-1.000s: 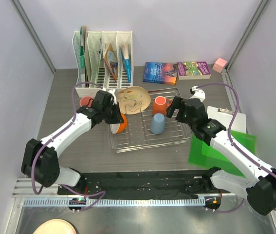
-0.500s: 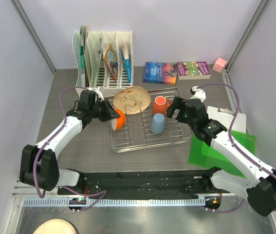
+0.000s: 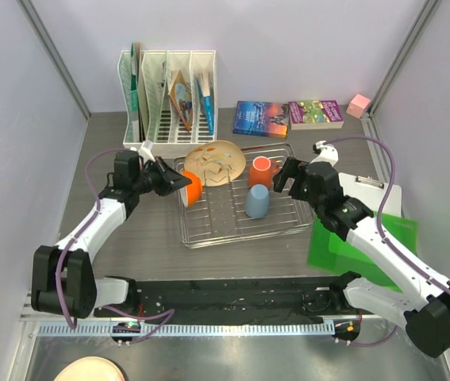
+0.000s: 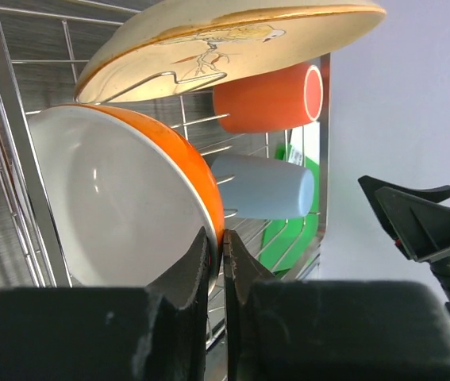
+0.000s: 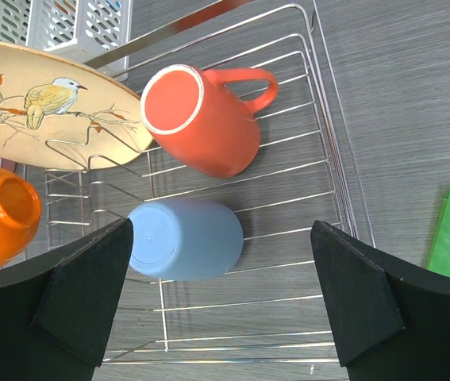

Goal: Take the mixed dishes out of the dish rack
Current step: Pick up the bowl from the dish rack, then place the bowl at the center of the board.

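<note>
My left gripper [image 3: 175, 182] is shut on the rim of the small orange bowl [image 3: 194, 189], held on edge over the left rim of the dish rack [image 3: 240, 240]. In the left wrist view the fingertips [image 4: 209, 252] pinch the bowl [image 4: 113, 190] at its rim. The beige plate [image 3: 215, 161], orange mug [image 3: 261, 170] and grey-blue cup [image 3: 257, 202] sit in the rack. My right gripper [image 3: 282, 176] is open and empty above the mug and cup; its view shows the mug [image 5: 201, 119] and cup [image 5: 185, 238] upside down. The pink cup is hidden.
A white file holder [image 3: 169, 95] stands behind the rack. Two books [image 3: 261, 117] and a pink block [image 3: 359, 104] lie at the back right. A clipboard [image 3: 375, 190] and green folder [image 3: 367, 238] lie to the right. A peach disc [image 3: 90, 370] sits at the bottom left.
My left gripper has raised and turned the orange bowl a little, still at the rack's left end. The right arm has barely moved.
</note>
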